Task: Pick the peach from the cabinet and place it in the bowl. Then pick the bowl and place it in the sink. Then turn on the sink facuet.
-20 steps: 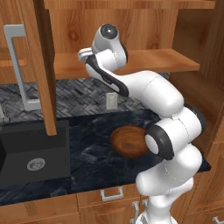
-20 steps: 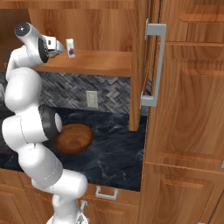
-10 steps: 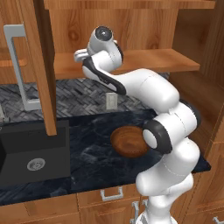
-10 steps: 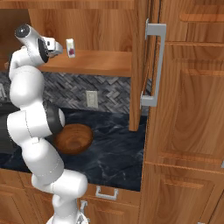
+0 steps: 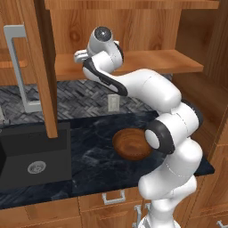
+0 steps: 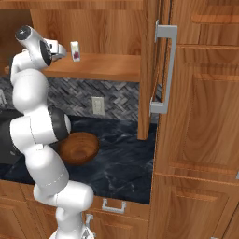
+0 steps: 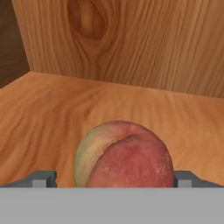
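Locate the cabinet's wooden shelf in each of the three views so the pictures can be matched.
Left base view: the shelf runs across the upper half, behind the arm.
Right base view: the shelf sits upper left, carrying a small white cylinder.
Hand view: the shelf fills the lower half, under the peach.
Shared landmark: the cabinet's wood-grain back panel rising directly behind the shelf.
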Controlling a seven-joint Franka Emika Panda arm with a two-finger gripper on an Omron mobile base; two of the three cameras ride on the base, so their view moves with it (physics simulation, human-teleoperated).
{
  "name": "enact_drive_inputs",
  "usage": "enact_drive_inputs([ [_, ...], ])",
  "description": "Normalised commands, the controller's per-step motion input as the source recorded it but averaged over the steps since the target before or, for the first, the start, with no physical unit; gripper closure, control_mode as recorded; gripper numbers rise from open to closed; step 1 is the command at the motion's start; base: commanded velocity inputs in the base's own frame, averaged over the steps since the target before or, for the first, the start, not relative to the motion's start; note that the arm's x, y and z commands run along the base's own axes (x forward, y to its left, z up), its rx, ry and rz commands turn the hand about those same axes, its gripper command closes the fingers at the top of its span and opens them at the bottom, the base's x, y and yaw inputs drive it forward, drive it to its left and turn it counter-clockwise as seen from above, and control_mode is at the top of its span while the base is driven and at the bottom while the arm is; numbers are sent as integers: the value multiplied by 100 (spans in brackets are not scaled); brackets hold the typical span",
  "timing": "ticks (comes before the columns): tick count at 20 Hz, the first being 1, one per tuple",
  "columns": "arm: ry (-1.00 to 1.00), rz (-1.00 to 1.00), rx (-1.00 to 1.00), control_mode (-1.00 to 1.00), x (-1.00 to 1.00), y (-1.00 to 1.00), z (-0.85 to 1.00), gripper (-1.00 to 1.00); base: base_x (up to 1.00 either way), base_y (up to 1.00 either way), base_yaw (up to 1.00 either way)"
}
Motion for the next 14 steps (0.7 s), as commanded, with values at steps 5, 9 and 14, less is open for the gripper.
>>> enact_drive_inputs([
  [5,0,0,0,-100,0,0,-4,100,0,0,0],
  [9,0,0,0,-100,-8,-21,0,100,0,0,0],
  [14,-3,0,0,-100,-63,-38,-2,100,0,0,0],
])
